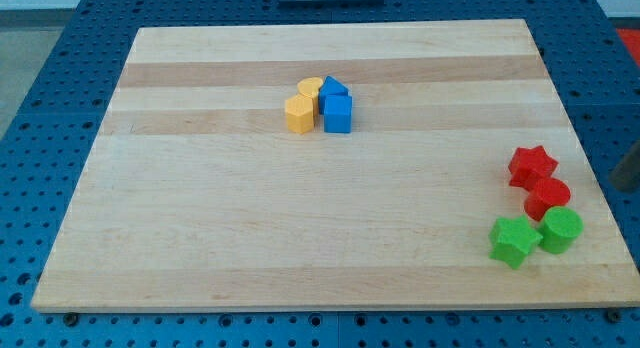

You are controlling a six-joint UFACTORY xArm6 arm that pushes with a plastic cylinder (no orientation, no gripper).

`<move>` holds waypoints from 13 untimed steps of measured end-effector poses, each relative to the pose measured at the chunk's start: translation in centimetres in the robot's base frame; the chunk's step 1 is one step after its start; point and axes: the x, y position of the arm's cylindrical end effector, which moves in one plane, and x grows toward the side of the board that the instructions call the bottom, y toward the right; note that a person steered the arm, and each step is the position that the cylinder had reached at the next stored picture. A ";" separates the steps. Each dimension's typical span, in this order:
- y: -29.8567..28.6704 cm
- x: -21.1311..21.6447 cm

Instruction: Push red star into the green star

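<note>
The red star (531, 166) lies near the board's right edge. A red round block (547, 197) touches it just below. The green star (513, 240) lies further down, apart from the red star, with a green round block (561, 230) against its right side. A dark blurred shape at the view's right edge looks like my rod, with my tip (622, 183) off the board, to the right of the red star and the red round block. It touches no block.
Near the board's top middle is a tight cluster: a yellow hexagon (299, 115), a yellow heart (311, 89), a blue cube (338, 114) and another blue block (333, 87). The wooden board (200, 238) sits on a blue perforated table.
</note>
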 end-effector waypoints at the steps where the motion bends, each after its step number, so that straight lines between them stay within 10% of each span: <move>1: -2.0 -0.9; 13: -16.4 -0.2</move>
